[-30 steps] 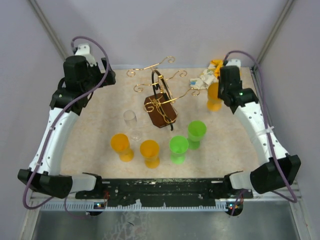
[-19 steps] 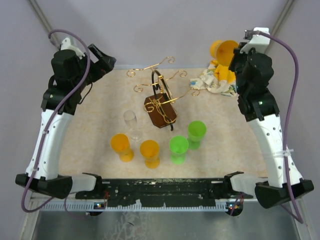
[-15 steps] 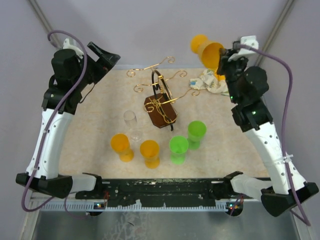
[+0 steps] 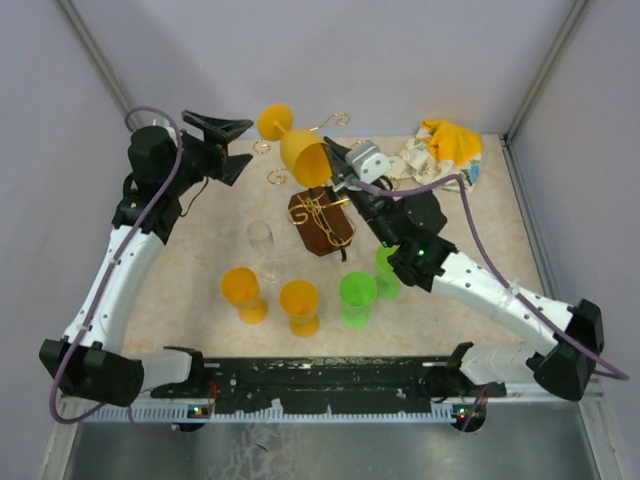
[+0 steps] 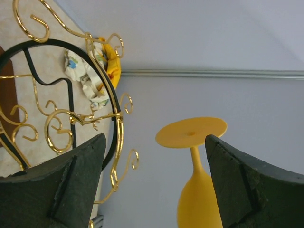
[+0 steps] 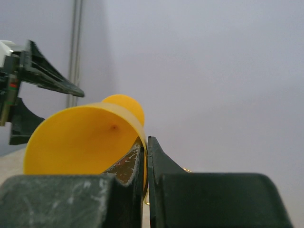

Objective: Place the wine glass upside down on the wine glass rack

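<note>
Since earlier frame: right tool (image 4: 336, 166) swung from far right corner to over rack (image 4: 322, 218), clenched on rim of tilted orange glass (image 4: 301, 151). Left tool (image 4: 247, 140) gapes, fingers short of the glass, not touching.

The left arm (image 4: 112, 280) and right arm (image 4: 490, 290) are built of long white links dotted with small dark holes, joined by bulky black joints. Each stands on a black base (image 4: 85, 368). A purple cable (image 4: 150, 112) loops along each arm. A green light (image 4: 420, 252) glows on one of the right arm's black joints. The left gripper (image 4: 245, 148) and right gripper (image 6: 146, 147) are black, with flat wedge fingers (image 6: 57, 199), matte and scuffed; the right pair shows reddish-brown marks on its inner edges.
</note>
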Action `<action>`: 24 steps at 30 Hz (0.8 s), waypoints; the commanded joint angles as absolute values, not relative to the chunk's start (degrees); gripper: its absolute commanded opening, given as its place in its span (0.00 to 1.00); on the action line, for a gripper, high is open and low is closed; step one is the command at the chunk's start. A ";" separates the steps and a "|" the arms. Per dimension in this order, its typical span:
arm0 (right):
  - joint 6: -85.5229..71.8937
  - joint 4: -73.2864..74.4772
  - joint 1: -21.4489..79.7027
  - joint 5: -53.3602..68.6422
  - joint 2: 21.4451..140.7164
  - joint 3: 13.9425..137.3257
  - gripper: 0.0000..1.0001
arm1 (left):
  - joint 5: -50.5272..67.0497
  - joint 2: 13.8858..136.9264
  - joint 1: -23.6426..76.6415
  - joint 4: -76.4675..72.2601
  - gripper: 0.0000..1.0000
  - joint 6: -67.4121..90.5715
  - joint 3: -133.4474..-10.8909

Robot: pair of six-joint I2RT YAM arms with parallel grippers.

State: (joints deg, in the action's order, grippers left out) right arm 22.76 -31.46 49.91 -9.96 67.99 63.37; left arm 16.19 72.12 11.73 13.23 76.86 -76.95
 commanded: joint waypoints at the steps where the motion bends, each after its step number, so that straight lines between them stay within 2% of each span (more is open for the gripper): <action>1: 31.38 -46.29 55.00 -15.19 72.21 64.64 0.00 | 17.35 66.88 11.17 4.79 0.89 84.29 -74.73; 8: 40.43 -52.69 60.12 -23.31 81.41 68.60 0.00 | 17.52 64.36 10.65 3.85 0.82 85.85 -72.78; 13: 41.41 -55.87 61.28 -23.71 83.64 69.23 0.00 | 17.78 63.40 10.37 4.15 0.77 85.35 -71.73; 24: 42.53 -56.17 62.54 -22.95 84.97 71.37 0.00 | 16.39 62.71 10.11 6.97 0.76 82.87 -69.93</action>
State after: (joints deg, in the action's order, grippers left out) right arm 42.63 -52.73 61.49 -23.35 85.03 67.90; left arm 16.93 64.01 10.48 6.72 83.88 -70.98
